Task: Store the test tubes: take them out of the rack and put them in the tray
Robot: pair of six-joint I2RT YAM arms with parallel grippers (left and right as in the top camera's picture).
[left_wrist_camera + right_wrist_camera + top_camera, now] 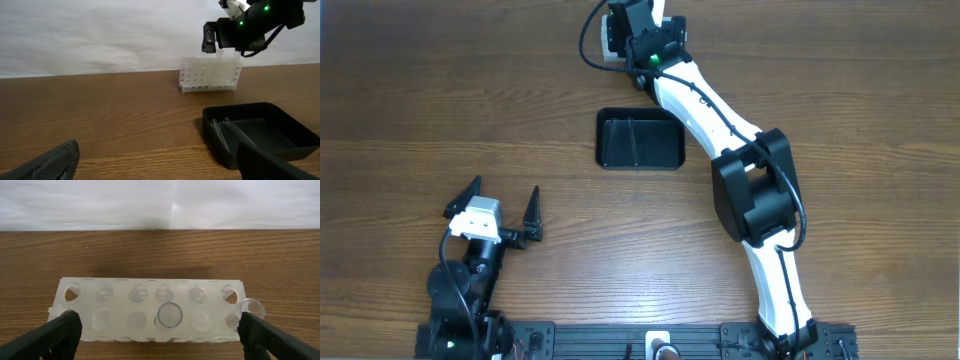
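The clear plastic rack [150, 311] stands at the table's far edge, also in the left wrist view as the rack [210, 75]. One clear test tube [169, 314] stands upright in a front-row hole. A second tube [251, 307] sits at the rack's end; I cannot tell whether it is in a hole. My right gripper [160, 347] hovers open just above the rack, its fingers [50, 335] spread wide. The black tray [640, 160] lies mid-table with clear tubes [225, 131] lying in it. My left gripper [504, 192] is open near the front left, holding nothing.
The right arm [720, 120] stretches across the table just right of the tray. A white wall [100, 30] rises behind the rack. Bare wood table [840, 100] spreads to the left and right of the tray.
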